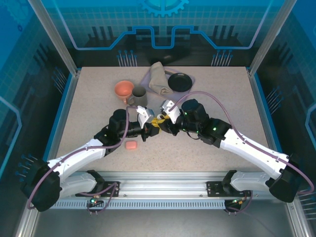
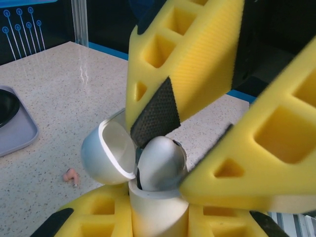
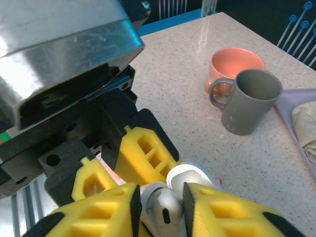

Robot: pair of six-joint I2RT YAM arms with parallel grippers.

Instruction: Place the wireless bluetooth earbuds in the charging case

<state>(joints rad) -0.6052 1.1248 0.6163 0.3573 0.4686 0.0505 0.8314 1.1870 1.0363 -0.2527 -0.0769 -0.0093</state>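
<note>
While the left gripper (image 1: 149,129) clamps tight on the base of the white charging case (image 2: 157,207), holding it upright, the lid (image 2: 106,155) hangs open toward 9 o'clock in the left wrist view. A white earbud (image 2: 160,165) sits in the case's mouth, partly sunk. At 9 o'clock from the case, well apart, a salmon-pink earbud (image 2: 72,175) lies loose on the table (image 2: 59,98). From above, a closed salmon-pink case (image 1: 131,145) rests at 7 o'clock of the two meeting grippers. An orange cup (image 1: 124,89) and a grey mug (image 1: 138,95) stand just beside each other at 11 o'clock, with a crumpled cloth (image 1: 158,79) at 12 and a black dish (image 1: 179,82) at 1. The right gripper (image 3: 162,192) reaches in from 3 o'clock. Its yellow fingers (image 3: 222,212) are set narrow on either side of the white earbud; whether they grip it or merely flank it I cannot tell.
</note>
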